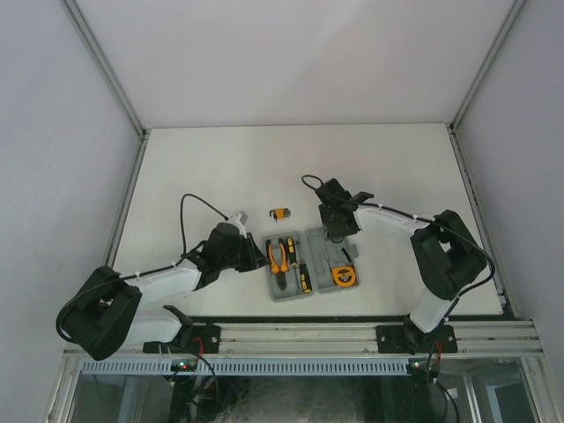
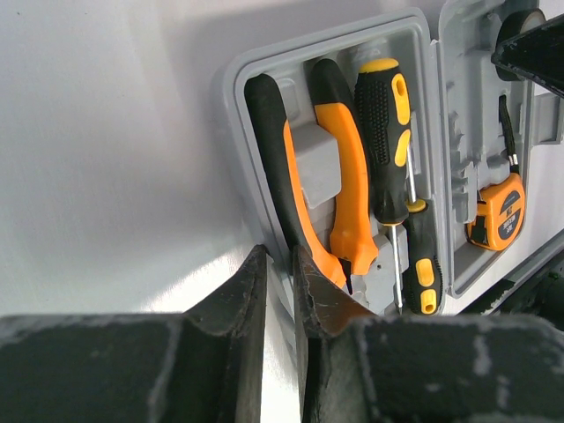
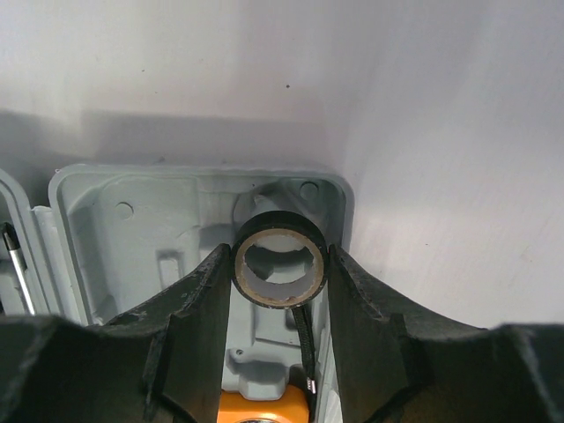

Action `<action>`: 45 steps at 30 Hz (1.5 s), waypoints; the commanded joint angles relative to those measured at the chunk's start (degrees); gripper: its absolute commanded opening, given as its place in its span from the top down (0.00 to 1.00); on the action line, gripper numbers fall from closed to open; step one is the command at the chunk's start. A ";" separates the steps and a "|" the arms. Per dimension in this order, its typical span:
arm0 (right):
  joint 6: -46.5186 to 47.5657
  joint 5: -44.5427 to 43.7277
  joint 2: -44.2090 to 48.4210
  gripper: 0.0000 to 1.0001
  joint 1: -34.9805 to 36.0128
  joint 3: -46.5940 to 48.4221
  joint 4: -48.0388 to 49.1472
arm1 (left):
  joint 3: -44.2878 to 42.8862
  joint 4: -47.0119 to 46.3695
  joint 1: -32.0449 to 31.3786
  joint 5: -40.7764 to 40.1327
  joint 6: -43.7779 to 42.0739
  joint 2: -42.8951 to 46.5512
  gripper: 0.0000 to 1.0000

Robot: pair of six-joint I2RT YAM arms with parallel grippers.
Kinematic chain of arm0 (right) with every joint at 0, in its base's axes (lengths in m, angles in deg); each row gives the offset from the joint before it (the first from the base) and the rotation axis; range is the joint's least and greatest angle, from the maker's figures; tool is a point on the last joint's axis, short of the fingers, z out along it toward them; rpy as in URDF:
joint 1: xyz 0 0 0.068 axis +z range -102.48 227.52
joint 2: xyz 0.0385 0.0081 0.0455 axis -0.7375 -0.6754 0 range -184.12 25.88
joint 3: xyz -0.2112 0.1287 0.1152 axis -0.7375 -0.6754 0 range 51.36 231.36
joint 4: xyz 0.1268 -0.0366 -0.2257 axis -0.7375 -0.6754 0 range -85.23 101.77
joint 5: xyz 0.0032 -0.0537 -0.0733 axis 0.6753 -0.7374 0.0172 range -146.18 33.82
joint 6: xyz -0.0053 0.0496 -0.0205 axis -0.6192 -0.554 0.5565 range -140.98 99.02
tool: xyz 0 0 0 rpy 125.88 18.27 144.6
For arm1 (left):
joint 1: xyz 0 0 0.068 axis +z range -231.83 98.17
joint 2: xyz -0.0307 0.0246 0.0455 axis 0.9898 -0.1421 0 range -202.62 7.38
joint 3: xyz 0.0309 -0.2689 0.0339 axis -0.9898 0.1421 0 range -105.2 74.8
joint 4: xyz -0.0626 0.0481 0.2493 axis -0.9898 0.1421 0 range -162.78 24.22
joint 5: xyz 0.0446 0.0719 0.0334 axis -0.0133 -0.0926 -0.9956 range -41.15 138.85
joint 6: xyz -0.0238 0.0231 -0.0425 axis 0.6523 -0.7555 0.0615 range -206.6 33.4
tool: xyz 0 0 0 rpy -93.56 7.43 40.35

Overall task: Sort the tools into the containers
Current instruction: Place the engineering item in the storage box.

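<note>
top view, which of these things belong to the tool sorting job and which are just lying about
Part of the job:
grey tool case, pliers, two screwdrivers, tape measure, black ring in the right claw, hex key set beyond the case.

Not part of it:
arm cables, metal rail at the near edge.

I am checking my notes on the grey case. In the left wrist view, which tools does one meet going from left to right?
pliers → larger screwdriver → smaller screwdriver → tape measure
</note>
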State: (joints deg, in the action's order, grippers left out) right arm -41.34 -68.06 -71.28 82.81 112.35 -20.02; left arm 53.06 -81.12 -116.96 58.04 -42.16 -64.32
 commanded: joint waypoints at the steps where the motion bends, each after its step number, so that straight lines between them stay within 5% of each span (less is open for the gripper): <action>1: 1.10 -0.67 -0.75 0.65 -0.64 2.28 0.66 | 0.85 -0.58 -0.20 -0.73 -0.24 -0.11 0.81; 21: 1.62 -3.99 -1.89 0.44 -0.48 3.79 -0.66 | 0.56 -0.09 -0.20 -0.70 -0.13 0.07 0.82; 36: 2.07 -5.80 2.94 0.49 0.75 3.61 -3.15 | 0.53 -0.01 -0.20 -0.83 -0.11 0.16 0.82; 45: 2.20 -2.13 2.68 0.61 0.79 3.61 -1.37 | 0.64 0.07 -0.20 -0.69 -0.24 0.03 0.83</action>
State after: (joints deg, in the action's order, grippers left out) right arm -40.19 -71.23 -70.63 83.31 114.43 -22.71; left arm 53.06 -81.34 -116.96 58.04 -42.13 -64.32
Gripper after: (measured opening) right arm 0.406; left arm 0.179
